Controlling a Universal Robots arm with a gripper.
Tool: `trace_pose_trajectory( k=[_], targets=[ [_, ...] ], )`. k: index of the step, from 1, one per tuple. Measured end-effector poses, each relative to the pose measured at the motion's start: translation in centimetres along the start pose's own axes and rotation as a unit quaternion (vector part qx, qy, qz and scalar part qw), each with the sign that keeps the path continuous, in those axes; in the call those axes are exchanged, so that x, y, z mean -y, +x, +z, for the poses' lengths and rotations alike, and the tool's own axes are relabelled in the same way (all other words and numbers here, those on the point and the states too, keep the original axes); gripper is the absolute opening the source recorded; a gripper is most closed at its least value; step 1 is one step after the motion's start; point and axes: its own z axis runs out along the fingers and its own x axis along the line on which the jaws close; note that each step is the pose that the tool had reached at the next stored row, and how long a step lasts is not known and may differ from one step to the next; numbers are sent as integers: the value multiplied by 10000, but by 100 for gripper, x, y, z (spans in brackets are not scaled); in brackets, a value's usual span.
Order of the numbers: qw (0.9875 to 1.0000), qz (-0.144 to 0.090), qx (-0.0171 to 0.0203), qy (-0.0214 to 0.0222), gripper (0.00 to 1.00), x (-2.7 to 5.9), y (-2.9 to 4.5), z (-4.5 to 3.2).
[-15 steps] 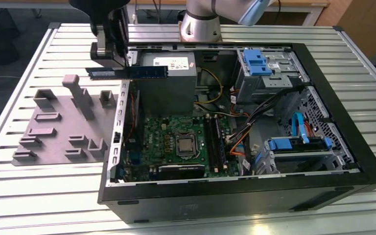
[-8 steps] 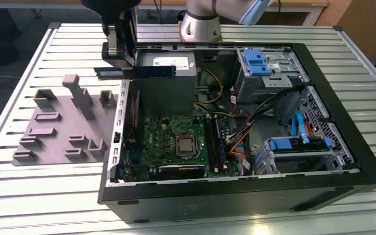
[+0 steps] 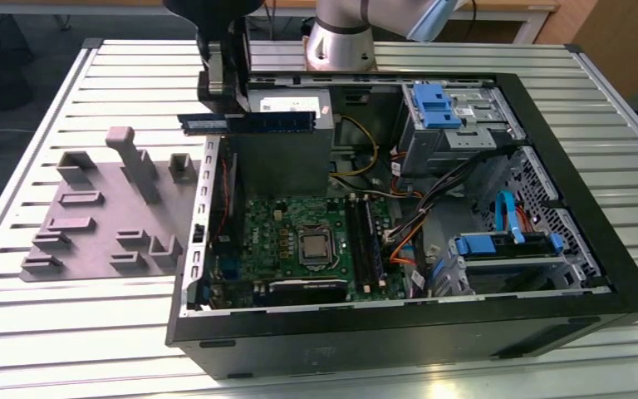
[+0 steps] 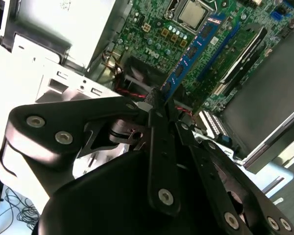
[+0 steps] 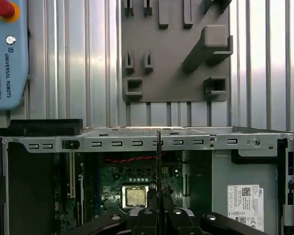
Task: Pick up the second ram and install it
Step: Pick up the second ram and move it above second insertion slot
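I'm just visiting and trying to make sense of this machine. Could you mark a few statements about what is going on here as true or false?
1. The gripper is clamped on a blue memory stick. True.
2. The stick is plugged into the green board. False: it hangs in the air over the case, clear of the board.
3. The computer case has its side cover on. False: it lies open, with its inside showing.
4. A grey tray lies on the table beside the case, on the exterior view's left. True.
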Motion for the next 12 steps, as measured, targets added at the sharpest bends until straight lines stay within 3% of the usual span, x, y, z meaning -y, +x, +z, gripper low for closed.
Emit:
trace_pose_trajectory(
  k=[12],
  targets=[
    [10000,0,0,0,14,276,-8,3]
  ],
)
